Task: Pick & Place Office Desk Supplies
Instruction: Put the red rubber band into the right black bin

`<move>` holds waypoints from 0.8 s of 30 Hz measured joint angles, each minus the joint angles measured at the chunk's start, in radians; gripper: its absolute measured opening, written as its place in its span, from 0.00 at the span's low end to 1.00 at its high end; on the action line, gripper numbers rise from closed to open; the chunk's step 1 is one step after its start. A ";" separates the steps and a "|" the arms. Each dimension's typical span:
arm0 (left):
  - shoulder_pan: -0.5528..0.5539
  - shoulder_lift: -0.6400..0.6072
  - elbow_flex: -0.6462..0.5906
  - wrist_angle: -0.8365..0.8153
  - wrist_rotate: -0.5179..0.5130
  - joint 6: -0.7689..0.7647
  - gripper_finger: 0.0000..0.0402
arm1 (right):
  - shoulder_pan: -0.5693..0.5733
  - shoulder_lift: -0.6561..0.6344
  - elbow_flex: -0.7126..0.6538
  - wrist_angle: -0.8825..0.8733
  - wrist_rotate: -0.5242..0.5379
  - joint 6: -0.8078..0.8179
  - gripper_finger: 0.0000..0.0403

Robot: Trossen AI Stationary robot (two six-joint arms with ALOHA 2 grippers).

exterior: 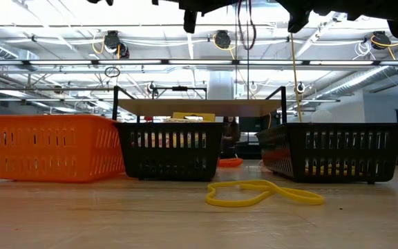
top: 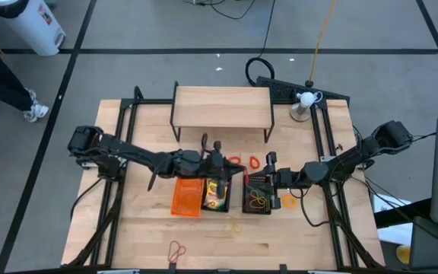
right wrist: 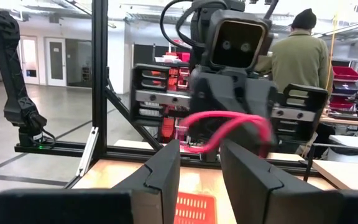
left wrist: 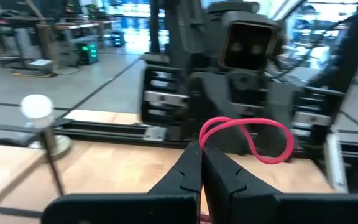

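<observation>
The left gripper (left wrist: 201,163) is clamped on a red rubber-band loop (left wrist: 247,138); the right gripper (right wrist: 199,163) faces it, fingers apart.

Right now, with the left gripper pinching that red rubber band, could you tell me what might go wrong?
The red rubber band is held only at one end by the shut left gripper, so it could slip free. The open right gripper faces it closely, so the two could collide above the black trays.
</observation>
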 joint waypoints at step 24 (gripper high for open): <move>0.002 0.000 0.000 0.000 -0.029 -0.015 0.00 | 0.000 0.000 0.000 0.007 -0.001 -0.002 0.26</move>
